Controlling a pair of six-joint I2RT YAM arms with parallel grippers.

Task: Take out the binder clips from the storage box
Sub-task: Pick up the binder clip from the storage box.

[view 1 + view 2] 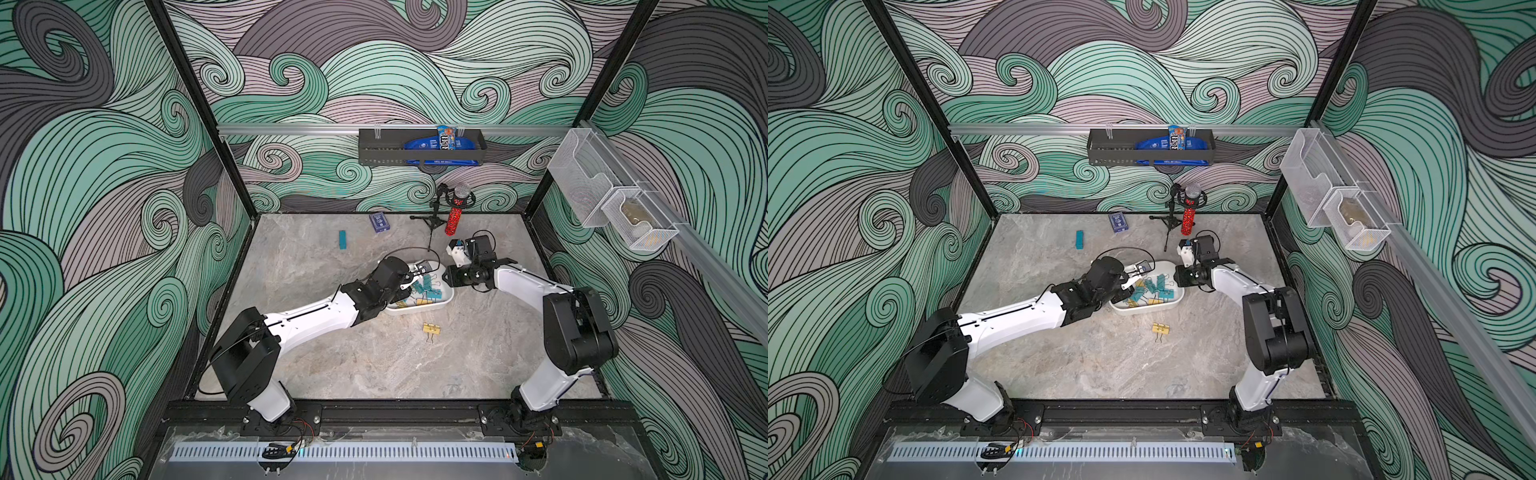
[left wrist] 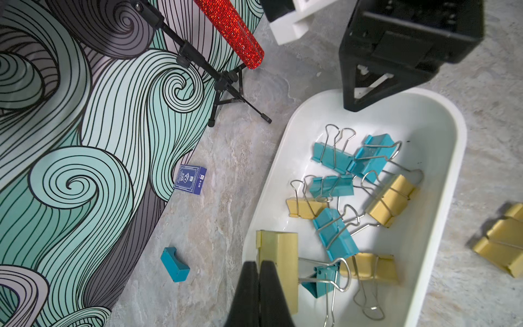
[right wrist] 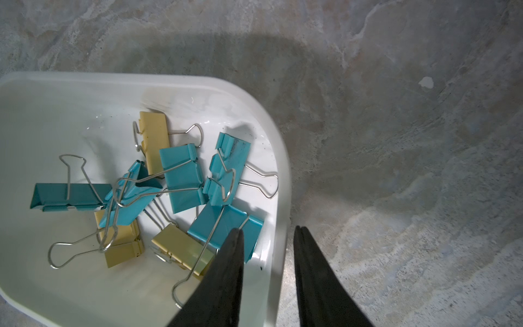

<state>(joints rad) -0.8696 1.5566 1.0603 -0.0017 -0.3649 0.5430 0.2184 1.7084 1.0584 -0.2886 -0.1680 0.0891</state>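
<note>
Marble-look table (image 1: 332, 365), swirly walls all round, and the box (image 3: 283, 181) sat mid-table between your two arms. Your right gripper (image 3: 268, 229) straddled its end wall, one finger inside and one outside, clamped on it by my read, so that was your anchor. Your left gripper (image 2: 259, 264) was down at the other end with its fingers pressed together. It looked pinched on the thin edge of a yellow clip (image 2: 280, 254) that stood right against the tips; I judged that a hold, though a slim one. Just beyond it lay the other clips (image 2: 334, 237), teal and yellow, heaped on the box floor with their wire handles crossing. One loose clip (image 1: 431, 329) was already out on the table near the box. These were light, stiff little things with smooth paint, likely slippery, and their handles could swing and snag neighbours. Your best bite, I reckoned, was across the folded body or on a wire loop, lifting slowly so nothing tangled came along.
</note>
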